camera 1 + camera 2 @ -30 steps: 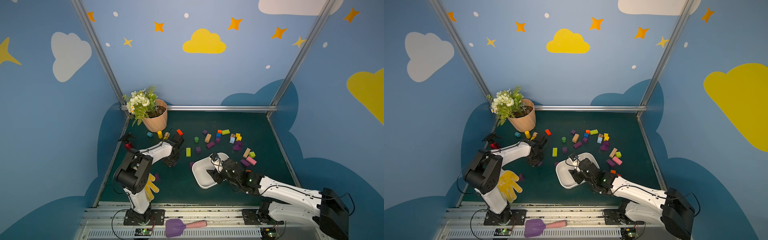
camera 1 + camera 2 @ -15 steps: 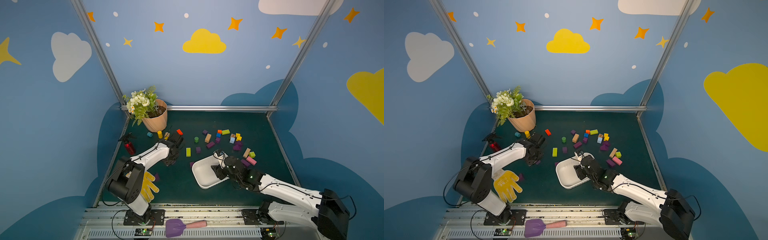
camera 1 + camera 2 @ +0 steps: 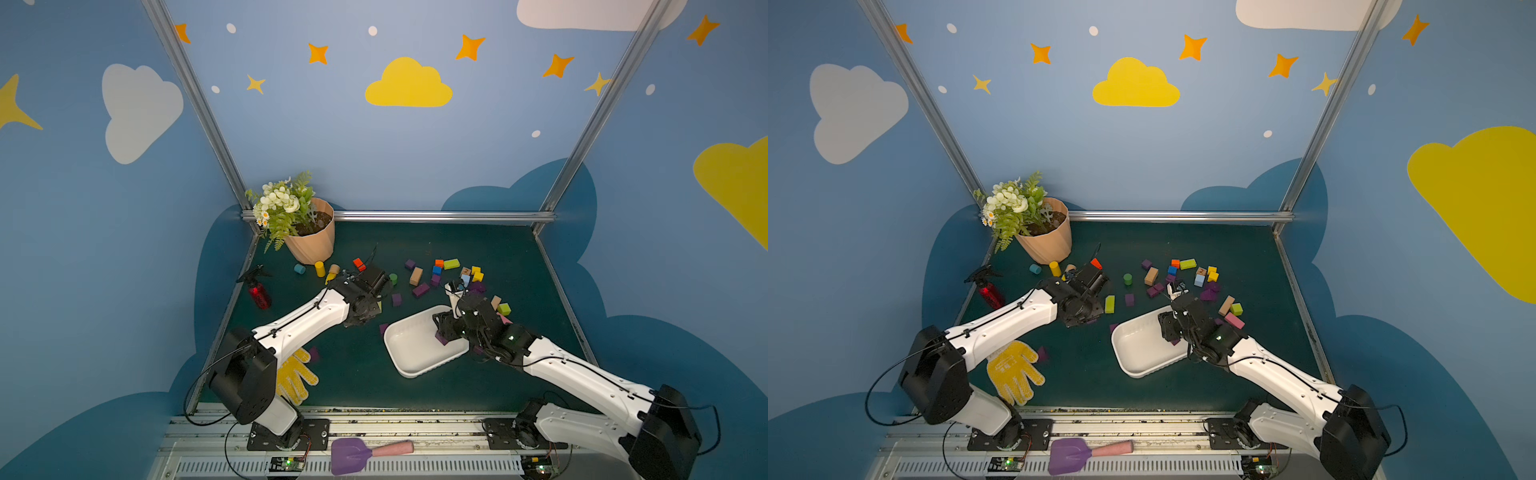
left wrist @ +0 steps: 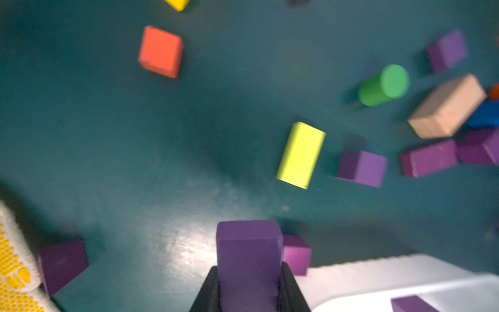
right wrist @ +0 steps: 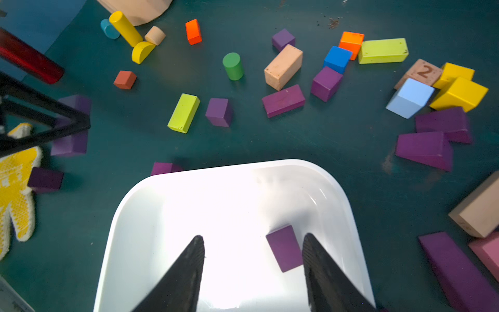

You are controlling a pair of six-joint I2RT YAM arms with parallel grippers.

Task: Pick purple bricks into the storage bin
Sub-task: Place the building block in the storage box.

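Green counter (image 3: 353, 386), lower centre: our left hand (image 4: 248, 270) is clamped on a purple brick (image 4: 247, 243). Our right hand (image 5: 253, 237) stands apart over the storage bin (image 5: 189, 194), a second brick (image 5: 285, 248) inside.

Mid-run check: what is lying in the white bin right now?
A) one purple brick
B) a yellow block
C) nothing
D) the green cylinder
A: the right wrist view shows a single purple brick lying on the storage bin floor, under the open right gripper.
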